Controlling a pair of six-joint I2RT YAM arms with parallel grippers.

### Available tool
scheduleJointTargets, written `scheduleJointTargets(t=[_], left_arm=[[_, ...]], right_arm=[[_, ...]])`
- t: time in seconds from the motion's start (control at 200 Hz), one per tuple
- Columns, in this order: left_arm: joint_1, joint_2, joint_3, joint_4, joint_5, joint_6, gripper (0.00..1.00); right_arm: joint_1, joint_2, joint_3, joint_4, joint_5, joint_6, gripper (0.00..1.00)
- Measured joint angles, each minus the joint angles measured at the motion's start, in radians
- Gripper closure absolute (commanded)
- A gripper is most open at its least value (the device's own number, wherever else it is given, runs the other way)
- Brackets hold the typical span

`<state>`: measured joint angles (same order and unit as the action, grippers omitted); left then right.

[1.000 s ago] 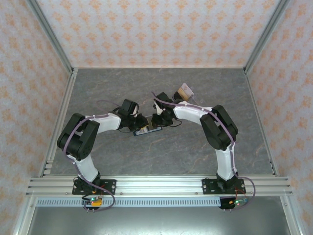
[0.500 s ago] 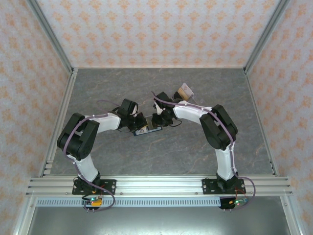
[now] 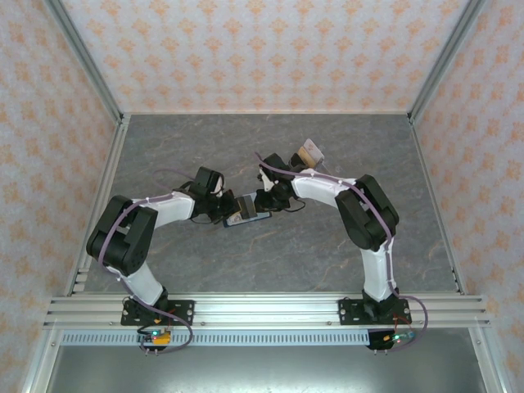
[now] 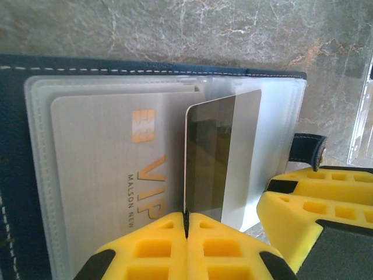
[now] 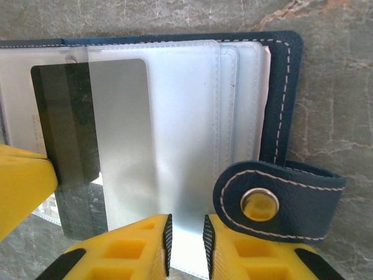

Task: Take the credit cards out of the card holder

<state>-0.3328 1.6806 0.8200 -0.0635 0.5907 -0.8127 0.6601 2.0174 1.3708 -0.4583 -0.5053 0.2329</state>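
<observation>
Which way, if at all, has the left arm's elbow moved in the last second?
Yes. The left arm's elbow has swung left and toward the near edge, closer to the left side rail.

Noting grey marble-patterned tabletop [image 3: 205, 270], pale veins running across it. Same tabletop [image 4: 233, 29] showing as background in left wrist view, and again in right wrist view, brownish veining crossing it there. Walls [image 3: 246, 49] enclosing it on three sides, carrying peach wallpaper with orange floral motif. Aluminium posts [image 3: 84, 57] slanting up from both back corners. Slotted aluminium rail [image 3: 262, 307] lying along near edge; white toothed strip [image 3: 262, 336] sitting just below it; grey metal sheet [image 3: 262, 368] lying below that.
</observation>
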Motion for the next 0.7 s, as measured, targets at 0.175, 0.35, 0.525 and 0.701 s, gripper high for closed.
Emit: scheduleJointTargets(t=[0.175,0.35,0.525,0.701], left_arm=[[0.0,-0.003,-0.005,0.001,0.0,0.0,1.0],[0.0,-0.003,-0.006,0.001,0.0,-0.001,1.0],[0.0,-0.003,-0.006,0.001,0.0,-0.001,1.0],[0.001,-0.003,-0.006,0.001,0.001,-0.001,0.95]], right_arm=[[0.007,-0.016,-0.018,0.019,0.006,0.018,0.75],[0.019,-0.024,-0.022,0.032,0.011,0.029,0.71],[0.029,-0.023,-0.02,0.033,0.011,0.04,0.68],[0.034,0.004,0.002,0.032,0.01,0.044,0.73]])
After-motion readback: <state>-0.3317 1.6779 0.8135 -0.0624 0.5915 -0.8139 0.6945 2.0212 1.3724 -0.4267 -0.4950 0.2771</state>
